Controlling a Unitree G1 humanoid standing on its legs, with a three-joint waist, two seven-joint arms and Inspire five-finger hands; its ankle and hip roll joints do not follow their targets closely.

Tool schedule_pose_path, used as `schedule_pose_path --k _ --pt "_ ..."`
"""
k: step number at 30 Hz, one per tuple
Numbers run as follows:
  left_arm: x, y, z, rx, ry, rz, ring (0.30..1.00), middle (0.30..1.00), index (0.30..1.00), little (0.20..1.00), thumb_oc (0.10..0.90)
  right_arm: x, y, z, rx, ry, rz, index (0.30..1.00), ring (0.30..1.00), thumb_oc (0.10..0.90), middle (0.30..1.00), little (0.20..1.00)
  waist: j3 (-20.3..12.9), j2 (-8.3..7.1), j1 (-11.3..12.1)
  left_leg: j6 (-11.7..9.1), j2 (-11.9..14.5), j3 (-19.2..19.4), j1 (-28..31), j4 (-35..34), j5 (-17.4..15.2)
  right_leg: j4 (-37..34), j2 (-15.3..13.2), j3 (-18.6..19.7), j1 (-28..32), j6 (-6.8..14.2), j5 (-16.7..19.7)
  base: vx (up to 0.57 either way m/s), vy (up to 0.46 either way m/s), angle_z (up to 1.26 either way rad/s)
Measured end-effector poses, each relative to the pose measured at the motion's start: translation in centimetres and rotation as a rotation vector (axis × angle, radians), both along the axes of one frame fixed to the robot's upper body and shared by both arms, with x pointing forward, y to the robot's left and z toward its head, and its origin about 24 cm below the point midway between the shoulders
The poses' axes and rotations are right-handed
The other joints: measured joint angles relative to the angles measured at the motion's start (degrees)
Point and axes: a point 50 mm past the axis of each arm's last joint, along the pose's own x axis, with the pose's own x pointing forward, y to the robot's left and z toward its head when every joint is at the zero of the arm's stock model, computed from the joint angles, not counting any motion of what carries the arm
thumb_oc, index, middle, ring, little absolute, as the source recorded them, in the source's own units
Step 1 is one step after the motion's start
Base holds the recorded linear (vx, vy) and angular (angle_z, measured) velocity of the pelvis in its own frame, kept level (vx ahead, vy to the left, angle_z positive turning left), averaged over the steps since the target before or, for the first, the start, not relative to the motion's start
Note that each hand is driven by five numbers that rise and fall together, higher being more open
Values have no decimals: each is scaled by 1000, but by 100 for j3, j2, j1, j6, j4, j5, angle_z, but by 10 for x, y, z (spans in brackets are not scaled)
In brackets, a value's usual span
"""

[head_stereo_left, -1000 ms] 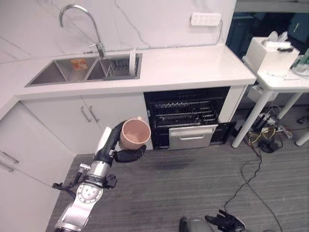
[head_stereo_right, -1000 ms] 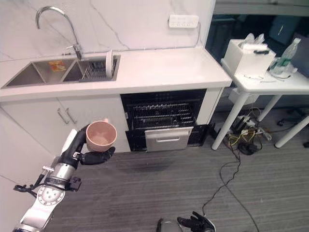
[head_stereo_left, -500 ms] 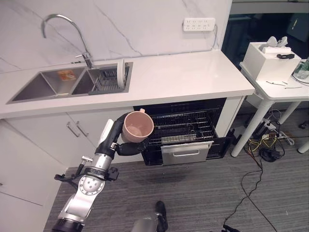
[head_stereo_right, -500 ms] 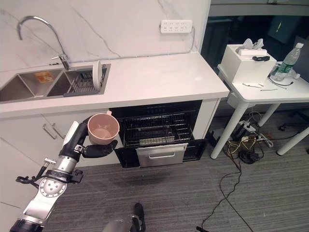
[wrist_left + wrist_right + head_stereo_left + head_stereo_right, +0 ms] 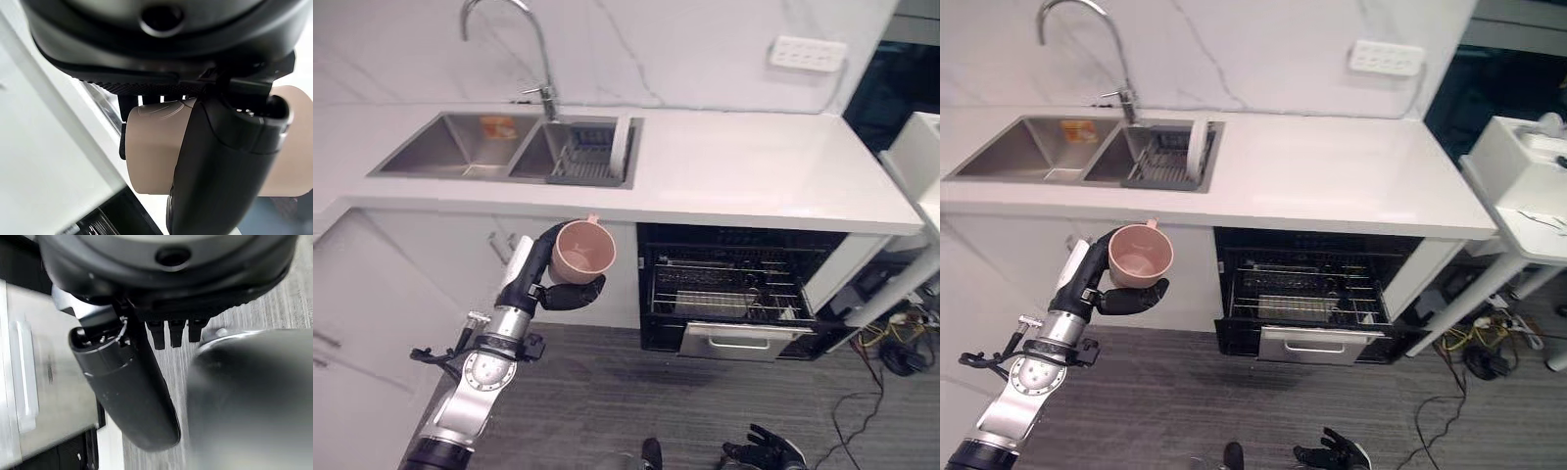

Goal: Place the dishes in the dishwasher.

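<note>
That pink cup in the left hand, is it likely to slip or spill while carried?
The pink cup looks rigid and probably light. The left hand is curled around it, so a slip seems unlikely. It looks empty, so spilling seems unlikely too.

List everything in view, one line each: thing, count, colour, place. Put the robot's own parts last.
Cup: one, pink, held in front of the cabinets, left of the dishwasher.
Dishwasher: one, black, open under the counter, wire rack inside, steel front panel low.
Sink: one, steel, two basins, at the counter's left.
Faucet: one, chrome, behind the sink.
Plate: one, white, upright in the right basin's rack.
Counter: one, white.
Power strip: one, white, on the wall.
Side table: one, white, at the right.
Left robot hand: dark, curled round the cup.
Right robot hand: dark, low over the floor.
</note>
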Motion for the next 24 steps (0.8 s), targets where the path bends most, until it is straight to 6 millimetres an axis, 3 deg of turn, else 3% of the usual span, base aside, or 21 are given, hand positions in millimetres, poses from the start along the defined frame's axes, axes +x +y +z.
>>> schedule_pose_path --k 3,5,6,10,14,18,24 --pt "-5 8 1 -5 -7 35 300 300 300 300 400 5 5 0 0 -5 62 900 900 800 900 900 -71 -92 35 20 139 -127 -202 72 6 -78 87 -130 -158 -13 103 53 -431 15" --pt "-12 18 -5 -7 23 83 300 300 300 300 400 2 13 -1 34 8 128 900 900 800 900 900 -87 -129 99 -150 314 -311 -170 38 81 -433 321 -523 124 -166 157 -23 -353 19" --pt "-13 14 -6 -28 24 77 300 300 300 300 400 4 12 -1 37 7 136 900 900 800 900 900 -90 -48 92 -360 530 -477 -66 -198 232 -560 577 -737 308 -204 214 -35 -351 35" --pt "-12 6 3 -28 -2 30 300 300 300 300 400 3 7 -1 37 43 141 900 900 800 900 900 -92 60 42 -708 973 -698 116 -735 551 -644 944 -1086 409 -635 182 17 -163 23" --pt "-4 -13 5 -59 13 -76 300 300 300 300 400 -2 -4 -1 58 59 80 900 900 800 900 900 -98 224 -92 -769 1450 -151 262 -902 650 -65 1069 -1433 302 -896 -339 77 -36 43" --pt "-5 -23 -2 -83 36 -115 300 300 300 300 400 -5 -7 -1 74 60 47 900 900 800 900 900 -145 354 -132 -901 1489 -104 282 -851 733 218 1012 -1342 187 -881 -506 62 64 -4" --pt "-4 -24 -3 -80 40 -119 300 300 300 300 400 -12 -4 -2 110 39 -34 900 900 800 900 900 -209 318 -403 -879 1305 156 374 -879 683 228 838 -1116 118 -752 -435 45 28 -16"
